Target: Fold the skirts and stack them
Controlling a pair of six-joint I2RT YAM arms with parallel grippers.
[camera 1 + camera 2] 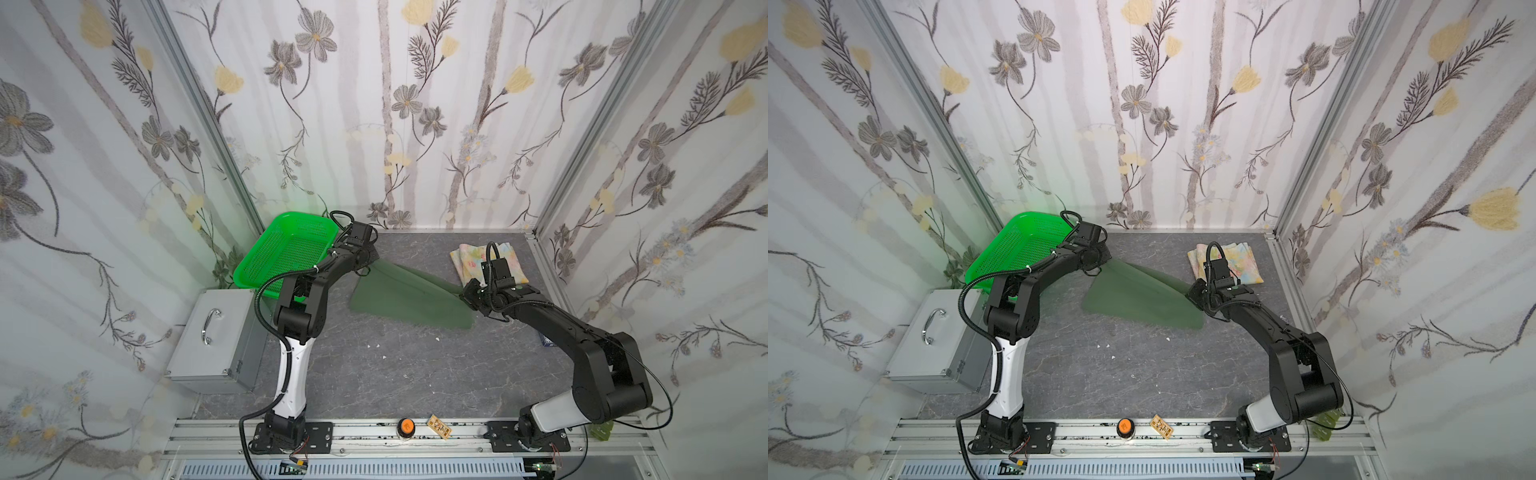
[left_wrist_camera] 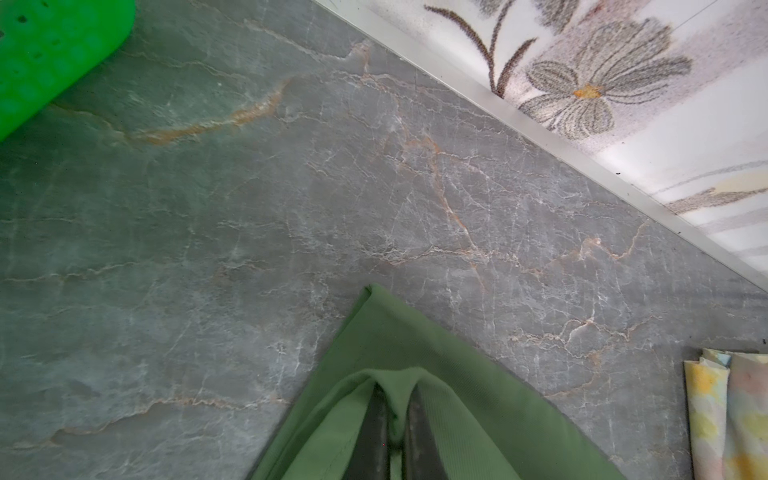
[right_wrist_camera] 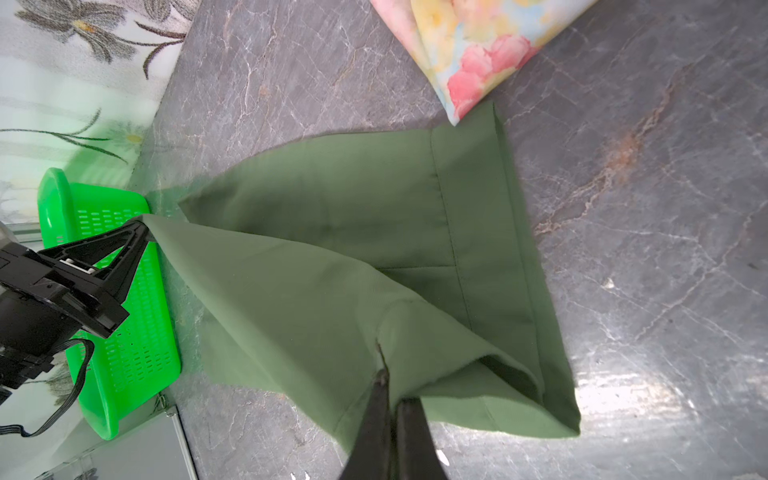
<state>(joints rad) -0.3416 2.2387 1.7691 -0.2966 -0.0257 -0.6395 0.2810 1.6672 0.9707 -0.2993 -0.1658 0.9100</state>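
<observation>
Olive cloth is the piece in play. In both top views the olive skirt (image 1: 409,301) hangs stretched between the two hands. Its held edge, the long axis, runs from far left to near right, and the loose cloth drapes down onto the grey counter (image 1: 395,374). The left hand (image 1: 375,259) pinches the far-left end beside the bright green basket (image 1: 286,245). The right hand (image 1: 466,296) pinches the near-right end. The floral skirt (image 1: 465,257) lies folded at the far right of the counter, just behind the right hand, so the right arm is the nearer one to it. A metal case (image 1: 212,336) sits at the left, just in front of the basket.

In the left wrist view, the left hand (image 2: 395,409) is closed narrow on a fold of the olive skirt (image 2: 457,374), and one corner of the cloth rests on the counter beyond it.

In the right wrist view, the right hand (image 3: 392,399) is clamped tight on the skirt's edge. The cloth spans from there to the left hand (image 3: 143,224). A lower layer lies flat, and its hem corner sits just beside the floral skirt (image 3: 478,50); whether they touch cannot be told.

The count is two skirts, one basket, one case and two hands. The fold likely turns on keeping the held edge parallel to that flat hem.
</observation>
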